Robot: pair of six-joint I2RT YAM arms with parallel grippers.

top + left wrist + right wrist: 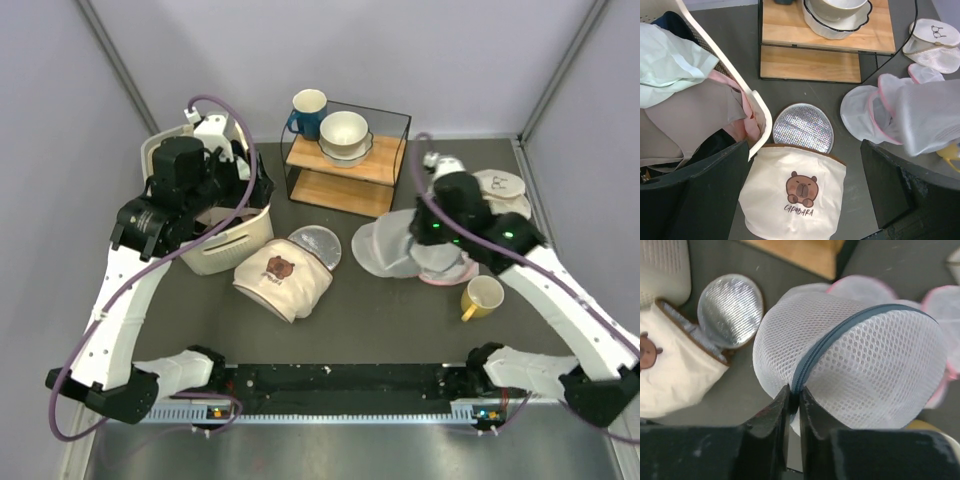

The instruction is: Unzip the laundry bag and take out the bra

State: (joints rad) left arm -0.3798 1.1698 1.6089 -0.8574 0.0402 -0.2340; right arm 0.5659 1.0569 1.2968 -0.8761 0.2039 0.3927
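My right gripper [794, 390] is shut on the end of the grey-blue zip [840, 332] of the laundry bag [860, 365], a domed white see-through mesh bag held up off the table. The zip looks closed. The bag also shows in the top view [440, 262], under my right gripper [428, 240], and in the left wrist view [935, 117]. No bra shows through the mesh. My left gripper [805, 200] is open and empty, high above the edge of the cream basket, beside the bear-print cloth. It also shows in the top view [245, 185].
Pink-trimmed mesh bags [860, 112] lie under and beside the held bag. A grey glittery disc [315, 245] lies mid-table. The basket [225, 245] holds mixed clothes, some pink. A wire-and-wood shelf [345, 165] with bowl and mug stands behind. A yellow mug [483, 296] and a round printed bag [500, 185] are right.
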